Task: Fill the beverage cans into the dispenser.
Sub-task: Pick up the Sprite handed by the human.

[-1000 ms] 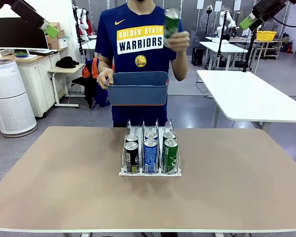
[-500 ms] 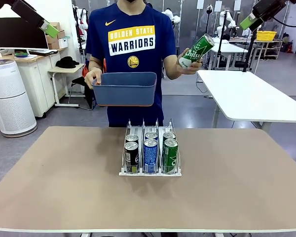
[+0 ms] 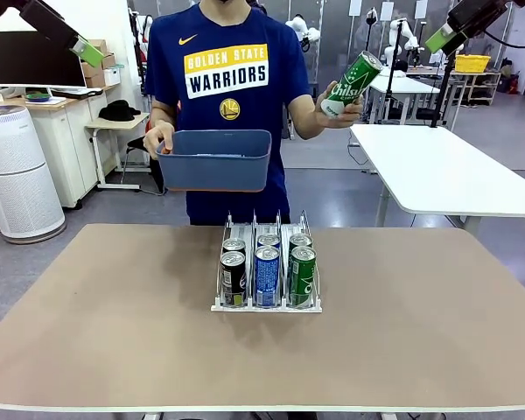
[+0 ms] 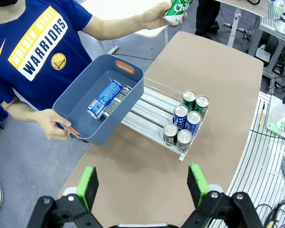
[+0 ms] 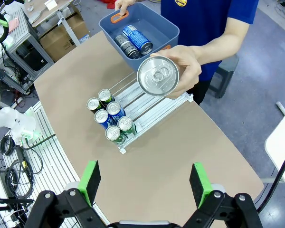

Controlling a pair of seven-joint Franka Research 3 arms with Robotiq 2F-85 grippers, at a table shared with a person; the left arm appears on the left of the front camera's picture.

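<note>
The dispenser [image 3: 220, 305] stands mid-table with several beverage cans [image 3: 267, 276] at its front: black, blue and green, two deep in each lane. Behind the table a person holds a tilted green can [image 3: 350, 85] in one hand and a blue-grey tub [image 3: 214, 160] in the other. The tub [image 4: 80, 90] holds a blue can [image 4: 103, 98] and a black can [image 4: 118, 96]. My left gripper [image 3: 80, 48] hangs open high at the left; my right gripper [image 3: 444, 35] hangs open high at the right. From the right wrist I see the green can's silver top [image 5: 157, 76] above the dispenser's bare rails [image 5: 154, 110].
The brown table [image 3: 114, 332] has free room on both sides of the dispenser. A white table [image 3: 446, 166] stands behind at the right. At the back left are a white air purifier [image 3: 17, 175] and a desk.
The person swung the green can from in front of the chest out to the side and tilted it. The tub shifted slightly left. Both arms stayed still.
</note>
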